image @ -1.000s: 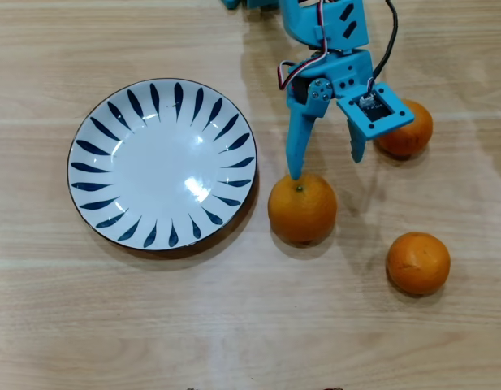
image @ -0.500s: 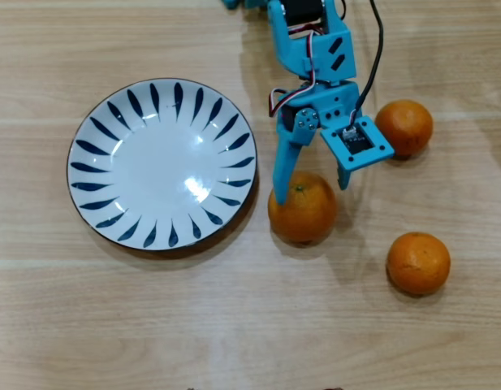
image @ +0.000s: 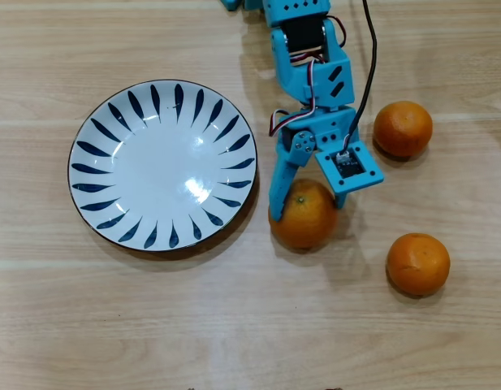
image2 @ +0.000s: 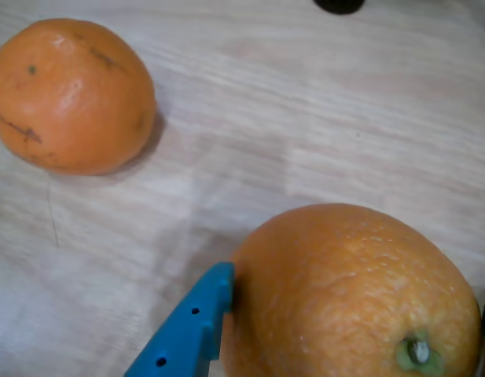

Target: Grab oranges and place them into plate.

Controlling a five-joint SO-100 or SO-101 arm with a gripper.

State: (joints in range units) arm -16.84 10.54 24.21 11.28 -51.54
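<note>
I have the tool (image: 308, 200) spread open astride the largest orange (image: 304, 214). Grasp step: next I clench, lift, then carry to the empty plate (image: 162, 164).

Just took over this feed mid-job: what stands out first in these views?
The blue tool straddles the largest orange just right of the plate in the overhead view, one finger against the fruit's side in the wrist view. The blue-petalled plate sits empty at left. Two smaller oranges lie loose on the wood, one upper right, one lower right.
</note>
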